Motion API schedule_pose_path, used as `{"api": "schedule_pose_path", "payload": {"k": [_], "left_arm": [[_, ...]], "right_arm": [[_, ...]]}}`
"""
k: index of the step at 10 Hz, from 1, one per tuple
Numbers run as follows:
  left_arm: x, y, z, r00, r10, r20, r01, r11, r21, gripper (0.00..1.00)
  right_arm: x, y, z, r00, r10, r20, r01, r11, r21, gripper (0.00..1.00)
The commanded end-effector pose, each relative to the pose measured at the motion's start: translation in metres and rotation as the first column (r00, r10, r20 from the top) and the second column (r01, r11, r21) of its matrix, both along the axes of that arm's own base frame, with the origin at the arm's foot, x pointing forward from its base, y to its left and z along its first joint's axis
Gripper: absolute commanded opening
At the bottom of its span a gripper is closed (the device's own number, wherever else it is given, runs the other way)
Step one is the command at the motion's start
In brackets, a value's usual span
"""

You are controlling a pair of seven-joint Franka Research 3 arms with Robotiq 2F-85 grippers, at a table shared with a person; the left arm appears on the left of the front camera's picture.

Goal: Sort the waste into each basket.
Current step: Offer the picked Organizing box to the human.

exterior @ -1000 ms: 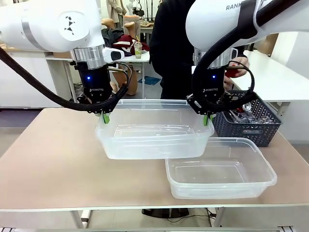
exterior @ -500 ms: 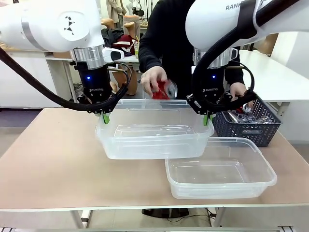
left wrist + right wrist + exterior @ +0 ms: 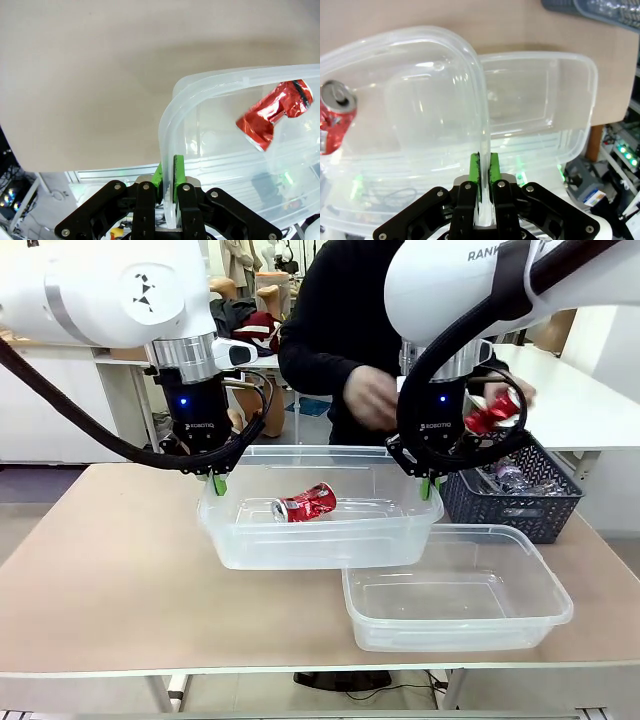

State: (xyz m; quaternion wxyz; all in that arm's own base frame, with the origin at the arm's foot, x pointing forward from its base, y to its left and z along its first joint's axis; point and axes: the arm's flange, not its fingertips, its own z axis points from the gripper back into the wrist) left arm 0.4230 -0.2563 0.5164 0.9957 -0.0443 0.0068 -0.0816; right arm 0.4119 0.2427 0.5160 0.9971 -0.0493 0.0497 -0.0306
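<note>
Left gripper (image 3: 218, 483): I see it clamped narrow on the clear tub (image 3: 315, 540), at its left rim.
Right gripper (image 3: 431, 485): pinched on the same tub's right rim.
Can (image 3: 305, 503): red, dented, lying on its side inside the held tub.
Second tub (image 3: 460, 600): on the table (image 3: 110, 570), its far-left corner overlapped by the held one.
In the way: my right arm's cable (image 3: 512, 435) crosses a person's hand (image 3: 519, 392) gripping another red can (image 3: 490, 418) above the dark lattice basket (image 3: 520, 508).

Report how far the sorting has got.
Done: one can lies in the tub that the left hand and right hand grip by its rim. In hand: the person holds a second can. Left: waste in the dark basket; the lower tub has nothing.
</note>
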Motion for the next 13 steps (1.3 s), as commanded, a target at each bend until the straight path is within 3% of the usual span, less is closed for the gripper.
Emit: {"api": "schedule_pose_path", "payload": {"k": [1,13], "left_arm": [[-0.0031,0.0009,0.0039,1.0,-0.004,0.001,0.004,1.0,0.0,0.07],[-0.0031,0.0009,0.0039,1.0,-0.004,0.001,0.004,1.0,0.0,0.07]], "right_arm": [[0.0004,0.0003,0.0018,1.0,-0.027,0.003,0.027,1.0,-0.009,0.09],[0.0004,0.0003,0.0018,1.0,-0.027,0.003,0.027,1.0,-0.009,0.09]]}}
